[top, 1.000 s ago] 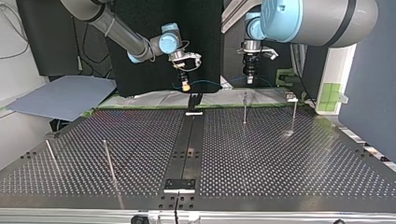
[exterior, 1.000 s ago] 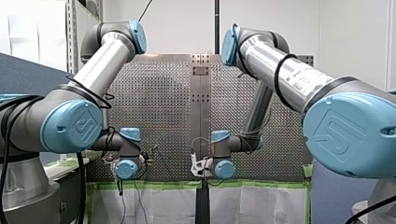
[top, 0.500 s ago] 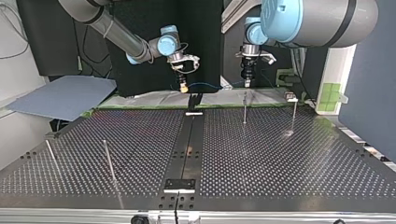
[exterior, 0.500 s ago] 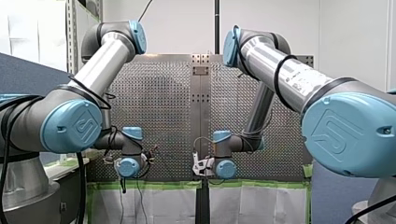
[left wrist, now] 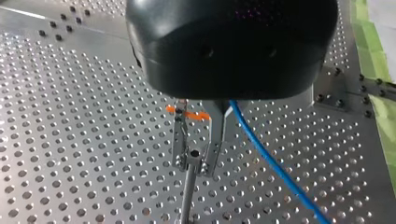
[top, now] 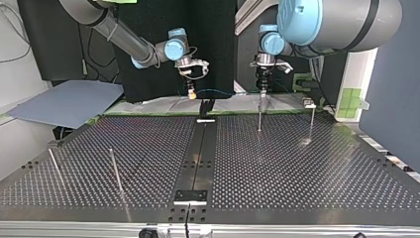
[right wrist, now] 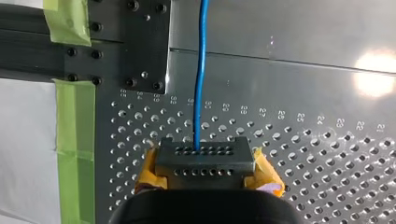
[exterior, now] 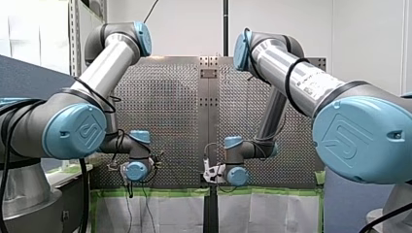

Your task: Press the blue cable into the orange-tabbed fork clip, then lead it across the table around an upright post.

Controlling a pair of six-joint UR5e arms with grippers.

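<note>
The blue cable (top: 220, 91) hangs in a shallow arc between my two grippers at the table's far edge in the top view. My right gripper (top: 190, 92), at that view's left, is shut on it. Its yellow pads (right wrist: 148, 169) squeeze together, and the blue cable (right wrist: 201, 70) runs straight ahead over the plate. My left gripper (top: 262, 89) is shut, directly above an upright post (top: 259, 115). In the left wrist view the post's top (left wrist: 194, 153) sits at the metal fingertips (left wrist: 180, 140). The cable (left wrist: 266, 158) trails off beside them, and an orange tab (left wrist: 187, 113) shows behind.
More upright posts stand at the top view's right (top: 312, 124) and near left (top: 115, 171), (top: 53, 166). A black rail (top: 198, 158) runs down the table's middle. A grey sheet (top: 64, 104) lies off the far left corner. Green tape (right wrist: 72, 140) lines the plate's edge.
In the top view my right gripper has shifted a little left with the cable. My left gripper has come down closer over the post.
</note>
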